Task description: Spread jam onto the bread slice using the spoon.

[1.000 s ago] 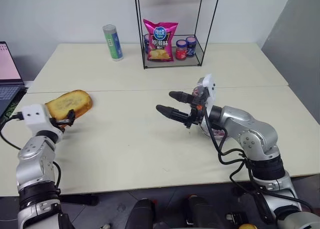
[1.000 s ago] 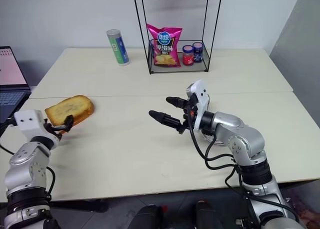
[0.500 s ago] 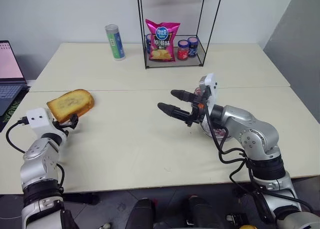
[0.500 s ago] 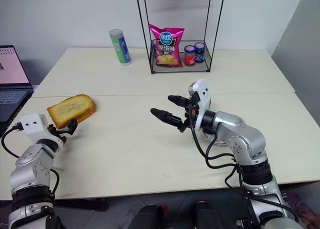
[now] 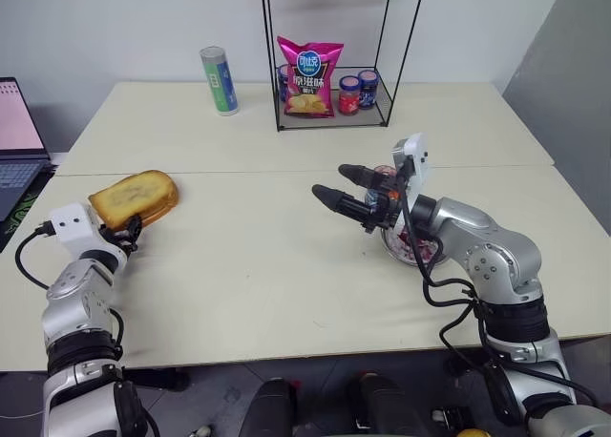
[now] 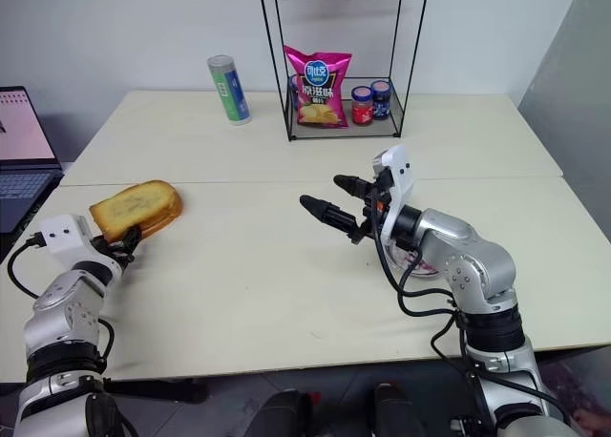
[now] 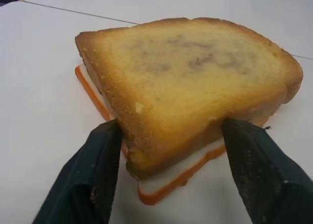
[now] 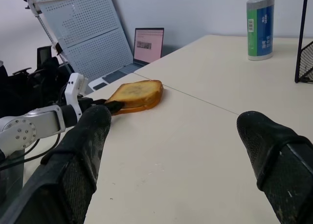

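From the head, the bread [image 5: 134, 197] lies near the table's [image 5: 248, 265] left edge, and the left gripper [image 5: 129, 232] sits at its near corner. The right gripper [image 5: 346, 185] hangs above mid-table, its 2 fingers spread wide and holding nothing. Under that arm stands a small glass jar with jam [image 5: 412, 249]. At the back, a wire rack [image 5: 329, 51] holds a pink chip bag [image 5: 307, 77] and 2 lidded jars [image 5: 355, 92]; a green-blue can [image 5: 218, 80] stands beside it, and a laptop [image 5: 17, 141] is at far left. From the left wrist, the fingers [image 7: 93, 175] touch the bread on both sides of one corner; it rests on a second, orange-crusted white slice [image 7: 168, 177]. From the right wrist, the wide-apart fingers [image 8: 80, 150] frame the distant bread.
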Available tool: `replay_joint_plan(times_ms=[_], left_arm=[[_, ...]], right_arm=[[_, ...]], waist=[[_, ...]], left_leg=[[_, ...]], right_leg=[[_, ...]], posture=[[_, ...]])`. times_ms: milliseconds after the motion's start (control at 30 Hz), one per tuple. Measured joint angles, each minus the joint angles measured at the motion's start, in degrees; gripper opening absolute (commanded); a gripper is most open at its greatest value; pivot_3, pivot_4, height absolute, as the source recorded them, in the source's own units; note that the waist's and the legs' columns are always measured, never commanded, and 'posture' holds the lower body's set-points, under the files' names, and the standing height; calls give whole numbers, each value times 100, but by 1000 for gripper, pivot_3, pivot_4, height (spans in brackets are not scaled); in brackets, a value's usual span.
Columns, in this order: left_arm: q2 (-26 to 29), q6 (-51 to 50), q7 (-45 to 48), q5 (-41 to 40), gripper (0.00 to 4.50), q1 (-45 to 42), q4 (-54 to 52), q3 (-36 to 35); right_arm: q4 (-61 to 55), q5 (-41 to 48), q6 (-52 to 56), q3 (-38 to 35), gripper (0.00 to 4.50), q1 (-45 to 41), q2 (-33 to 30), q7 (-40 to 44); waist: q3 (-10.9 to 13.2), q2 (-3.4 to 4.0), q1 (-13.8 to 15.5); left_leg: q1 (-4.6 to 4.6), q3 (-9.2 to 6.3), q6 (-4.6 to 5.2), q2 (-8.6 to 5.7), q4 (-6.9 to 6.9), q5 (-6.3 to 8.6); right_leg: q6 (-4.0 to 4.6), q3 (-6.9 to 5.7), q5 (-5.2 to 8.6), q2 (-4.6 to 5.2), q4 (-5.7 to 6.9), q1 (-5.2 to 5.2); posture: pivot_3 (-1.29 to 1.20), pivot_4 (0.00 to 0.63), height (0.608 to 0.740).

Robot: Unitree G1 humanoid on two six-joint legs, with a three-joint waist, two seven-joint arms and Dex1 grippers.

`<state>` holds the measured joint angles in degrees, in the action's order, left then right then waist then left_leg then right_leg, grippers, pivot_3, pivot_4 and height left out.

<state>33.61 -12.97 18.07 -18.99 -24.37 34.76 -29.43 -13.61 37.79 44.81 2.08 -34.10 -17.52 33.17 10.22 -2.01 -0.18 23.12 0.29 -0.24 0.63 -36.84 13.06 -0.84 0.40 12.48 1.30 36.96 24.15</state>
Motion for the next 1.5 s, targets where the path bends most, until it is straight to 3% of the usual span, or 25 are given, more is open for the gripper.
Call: replay_joint_plan(times_ms=[200, 500, 633, 933, 1100, 1233, 1367, 1500], left_arm=[[33, 93, 8, -2, 1454, -76, 135, 0], [63, 106, 42, -24, 112, -75, 136, 0], [77, 49, 214, -109, 112, 71, -218, 2], [-115, -1329, 797, -939, 112, 684, -3150, 628], [202, -2474, 1432, -1391, 112, 1173, -4887, 1796], [496, -2355, 1903, -889, 112, 1344, -5008, 2695], [284, -2023, 1882, -418, 112, 1092, -4575, 3077], [112, -1797, 1844, 23, 112, 737, -4073, 3372]], right_arm=[[1, -5, -1, -11, 4500, -6, 1, -2], [54, -71, -62, -12, 4500, -11, 2, 35], [69, -83, -84, 12, 4500, -11, 2, 56], [92, -63, -112, -43, 4500, -5, -229, 157], [-513, 481, 462, -438, 4500, 319, -984, 417], [-1063, 1067, 940, -608, 4500, 672, -1472, 598], [-1519, 1307, 1138, -662, 4500, 1169, -1666, 568], [-1733, 1304, 1144, -665, 4500, 1351, -1626, 276]], waist=[[0, 0, 0], [0, 0, -3], [0, 0, -7], [1, -1, 3], [6, 5, 4], [7, 7, -37], [8, 8, 0], [9, 8, -7]], left_leg=[[0, 1, 0, 0, 0, 0], [0, 0, 0, 1, 1, 0], [2, 0, -1, 2, 1, 0], [13, -2, -3, -3, -3, 1], [20, -5, -13, -7, 1, 8], [9, -9, -12, 10, 5, 8], [5, -23, -11, 11, 4, 8], [10, -6, -11, 5, 0, 8]], right_leg=[[0, 1, 0, 0, 0, 0], [0, 1, 0, 0, 0, 0], [1, 1, 0, 1, -2, 1], [5, 2, 0, 10, -9, 3], [0, 2, 17, 6, -10, 7], [0, 1, 41, -18, 1, 9], [27, -9, 57, -25, 5, 3], [-5, 9, 40, -24, -4, 4]], posture=[[0, 150, 740], [0, 150, 740], [0, 150, 740], [0, 150, 740], [0, 150, 740], [0, 150, 740], [0, 150, 740], [0, 150, 740]])
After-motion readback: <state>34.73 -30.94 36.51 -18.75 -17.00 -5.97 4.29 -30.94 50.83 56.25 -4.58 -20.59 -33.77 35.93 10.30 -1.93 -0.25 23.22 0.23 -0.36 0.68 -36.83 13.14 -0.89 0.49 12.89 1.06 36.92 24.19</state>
